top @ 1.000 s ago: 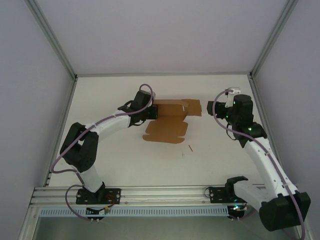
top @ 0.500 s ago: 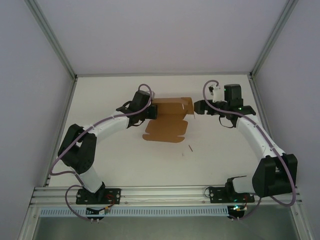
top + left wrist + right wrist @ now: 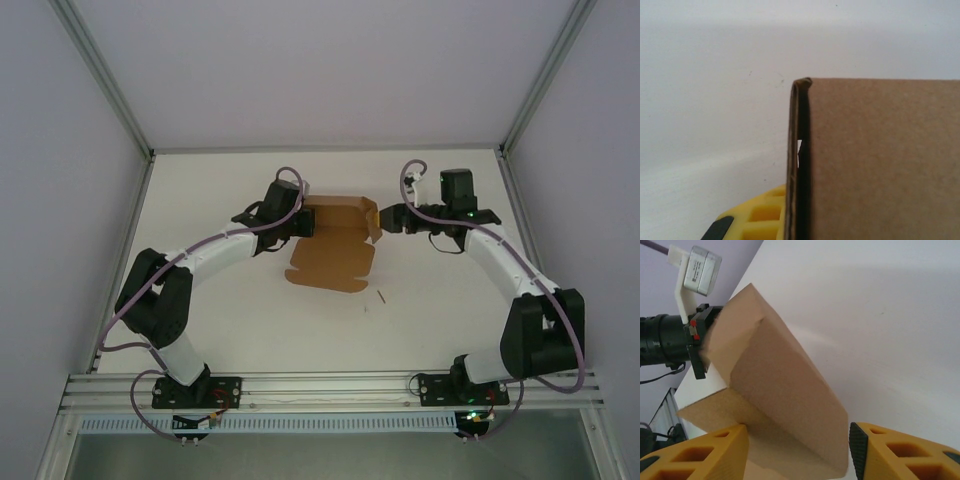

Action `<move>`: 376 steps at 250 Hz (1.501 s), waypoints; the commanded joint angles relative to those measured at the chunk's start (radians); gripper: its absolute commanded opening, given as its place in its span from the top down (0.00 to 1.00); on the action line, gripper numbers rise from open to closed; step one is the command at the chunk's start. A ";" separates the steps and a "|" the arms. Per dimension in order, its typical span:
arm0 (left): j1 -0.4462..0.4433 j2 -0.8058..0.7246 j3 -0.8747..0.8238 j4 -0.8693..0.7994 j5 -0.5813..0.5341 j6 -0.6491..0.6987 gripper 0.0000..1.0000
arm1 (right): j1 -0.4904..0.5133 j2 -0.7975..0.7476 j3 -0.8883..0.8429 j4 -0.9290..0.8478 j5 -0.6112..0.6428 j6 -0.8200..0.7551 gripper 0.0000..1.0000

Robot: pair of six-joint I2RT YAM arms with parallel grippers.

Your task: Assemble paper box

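Box [image 3: 335, 240] held up above the worktop [image 3: 250, 330], in the middle of the far half, nearer the far edge than the near one. Part folded: one panel flat and spread toward the near edge, back wall and end flaps raised.

Left jaws shut on the box's left end, pinching a doubled cardboard wall. One yellow finger [image 3: 760, 220] just visible beneath the fold in the left wrist view.

Right jaws roughly half open, astride the raised flap at the box's right end, with yellow fingers [image 3: 890, 455] on either side of it. Close to the card or touching; no telling whether pinched firmly.

Judged light, thin and springy. Likely to slide on the smooth worktop under any push without an anchor, and to spring back open along the creases on release. Probably stiff across a panel but weak at score lines and tabs, and easily crushed or wrongly creased by a hard squeeze.

Best taken at doubled edges or flap rims close to a crease, with one end pinned and the other bent over. Better not to pinch mid-panel or pull upward, for fear of lifting the whole sheet.
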 commanded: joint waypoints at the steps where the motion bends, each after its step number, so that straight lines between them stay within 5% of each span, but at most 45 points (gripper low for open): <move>1: -0.011 -0.031 0.009 0.028 0.048 0.003 1.00 | 0.040 0.024 0.008 0.040 -0.057 -0.006 0.44; 50: -0.011 -0.027 0.015 0.030 0.049 -0.001 1.00 | 0.082 0.052 0.011 0.072 -0.023 0.016 0.44; 99: -0.013 -0.039 0.014 0.027 0.027 -0.003 1.00 | 0.169 0.060 0.013 0.072 0.359 0.046 0.42; 178: -0.014 -0.027 0.028 0.005 0.028 -0.007 1.00 | 0.287 0.116 0.005 0.160 0.657 0.030 0.44; 201: -0.014 -0.031 0.026 0.000 0.029 0.001 1.00 | 0.318 0.122 0.012 0.178 0.790 0.002 0.49; 240: -0.022 -0.021 0.034 -0.010 0.024 0.002 1.00 | 0.363 0.128 0.007 0.263 0.960 0.025 0.75; 296: -0.047 0.010 0.081 -0.059 -0.058 -0.020 1.00 | 0.462 0.223 0.067 0.294 1.359 0.082 1.00; 342: -0.048 0.001 0.088 -0.074 -0.105 -0.071 1.00 | 0.463 0.313 0.164 0.085 1.656 0.260 1.00; 376: -0.048 -0.011 0.077 -0.073 -0.115 -0.080 1.00 | 0.456 0.323 0.179 0.046 1.691 0.310 1.00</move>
